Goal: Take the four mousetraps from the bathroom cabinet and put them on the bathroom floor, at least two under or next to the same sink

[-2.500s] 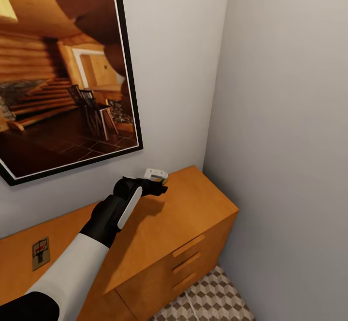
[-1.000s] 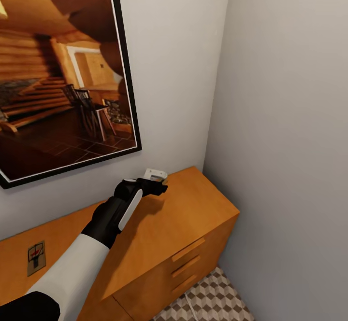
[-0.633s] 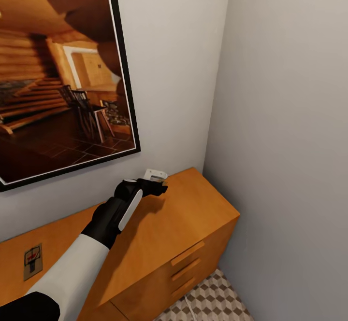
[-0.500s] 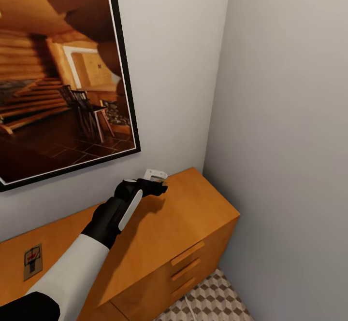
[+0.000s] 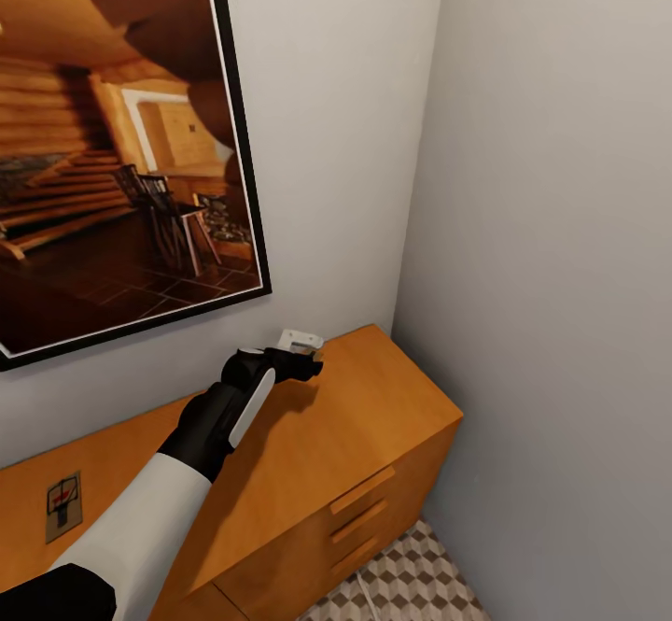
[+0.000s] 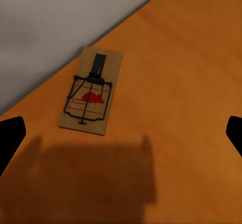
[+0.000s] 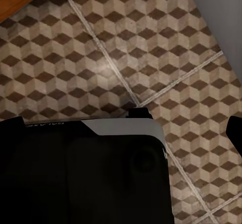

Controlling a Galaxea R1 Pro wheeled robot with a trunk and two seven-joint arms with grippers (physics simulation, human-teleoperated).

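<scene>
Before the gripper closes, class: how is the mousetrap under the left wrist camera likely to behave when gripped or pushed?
The mousetrap looks like a thin wooden board, so probably stiff and light. It lies flat on the smooth cabinet top, so a push would likely slide it, not tip it. Its wire parts may snag or snap.

Looking down into a room corner. Orange-brown wooden cabinet (image 5: 373,416) against a pale wall, flat top, three slim drawer handles on the front. Left arm, white sleeve and black wrist, reaching over the cabinet top, left gripper (image 5: 303,352) near the back wall; jaws too small to judge. One mousetrap (image 5: 63,506) lying flat on the top, well apart from the gripper, toward the left edge. Large framed picture (image 5: 121,145) of a log interior above. Strip of cube-patterned floor tiles (image 5: 411,588) at the cabinet's foot.
</scene>
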